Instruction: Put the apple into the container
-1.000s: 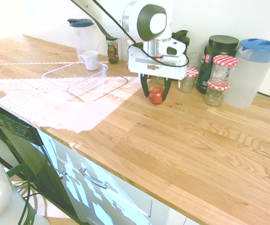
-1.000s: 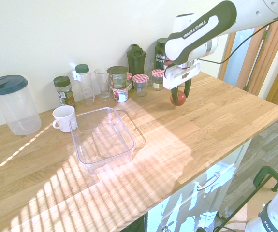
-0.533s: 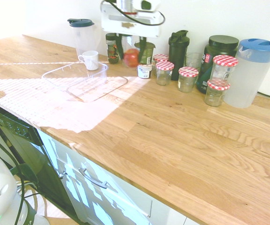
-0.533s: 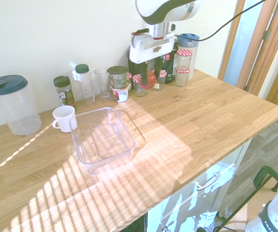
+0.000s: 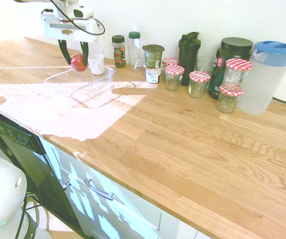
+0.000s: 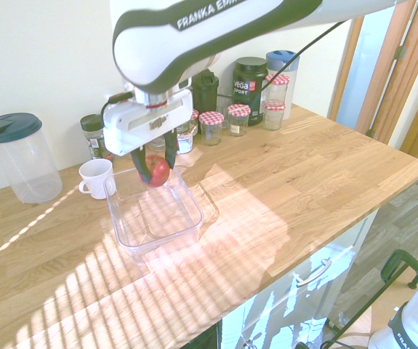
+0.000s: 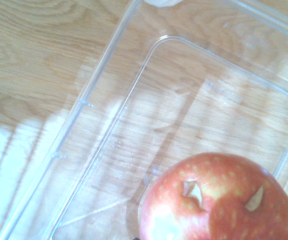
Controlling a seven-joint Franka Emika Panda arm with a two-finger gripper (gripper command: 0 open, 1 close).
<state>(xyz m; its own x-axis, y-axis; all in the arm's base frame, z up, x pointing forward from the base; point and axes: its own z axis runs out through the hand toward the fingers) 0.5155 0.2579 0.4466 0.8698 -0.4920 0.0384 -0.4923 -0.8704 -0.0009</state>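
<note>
My gripper is shut on the small red apple and holds it in the air above the clear plastic container. The apple hangs over the container's end nearest the white cup, a little above the rim. In the wrist view the apple fills the lower right, with the container's bare floor beneath it. The container has nothing in it.
A white cup stands right beside the container. A lidded clear pitcher is at the wall. Jars with red-checked lids, dark bottles and a blue-lidded pitcher line the back of the wooden counter.
The arm has carried the apple from in front of the jars along the wall across the counter, and it now hangs over the container.
</note>
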